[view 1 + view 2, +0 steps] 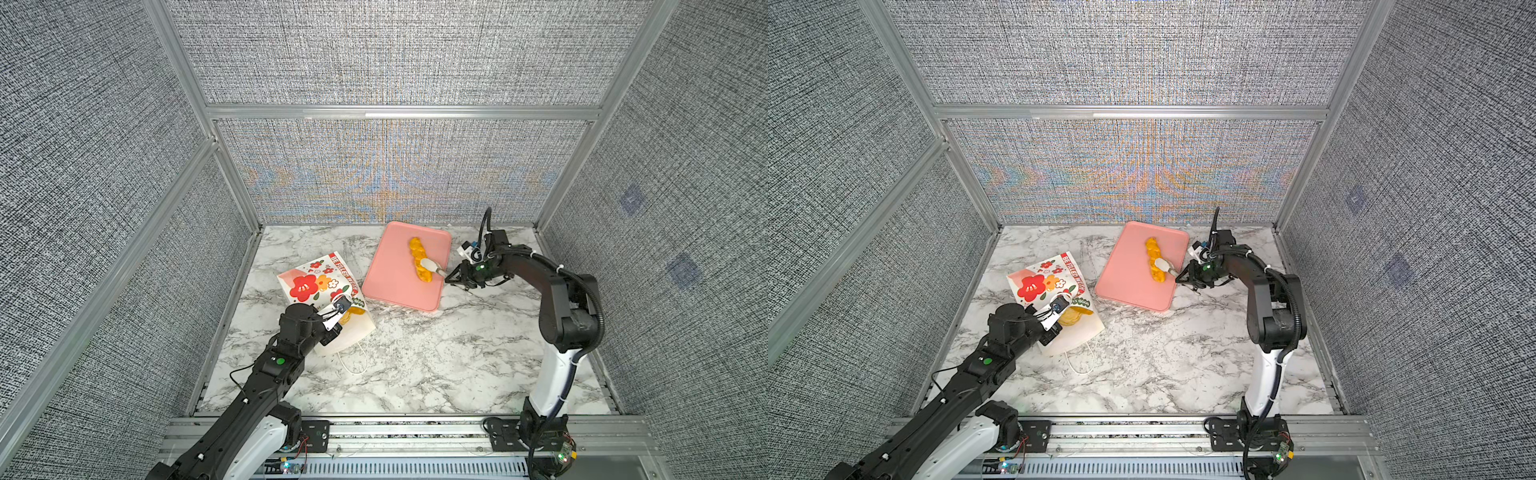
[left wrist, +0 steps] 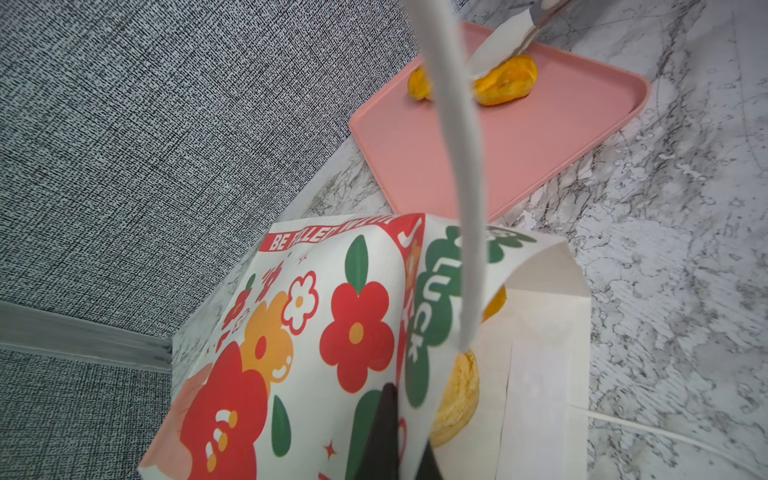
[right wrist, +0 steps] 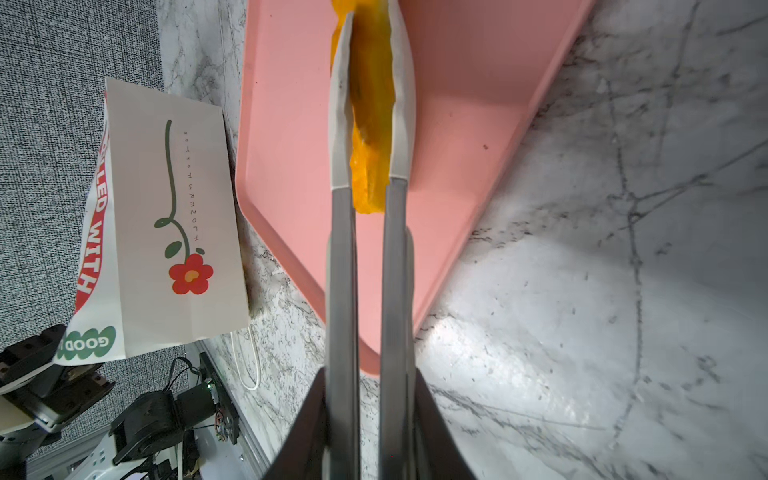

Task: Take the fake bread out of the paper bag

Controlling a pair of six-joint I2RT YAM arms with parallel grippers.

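Lowest in both top views, the left arm (image 1: 266, 374) is reaching up-frame to the paper bag (image 1: 309, 282), which is lying on its side left of centre on the marble table (image 1: 415, 353). The left gripper (image 2: 388, 399) is pinching the bag's upper mouth edge, jaws fully together. Round yellow buns (image 2: 457, 399) are sitting inside the open mouth. Right of the bag, the right gripper (image 1: 455, 276) is squeezing grey tongs (image 3: 340, 270), whose narrowed white tips are clamping a twisted stick (image 1: 415, 249) lying on the pink tray (image 1: 395, 286).
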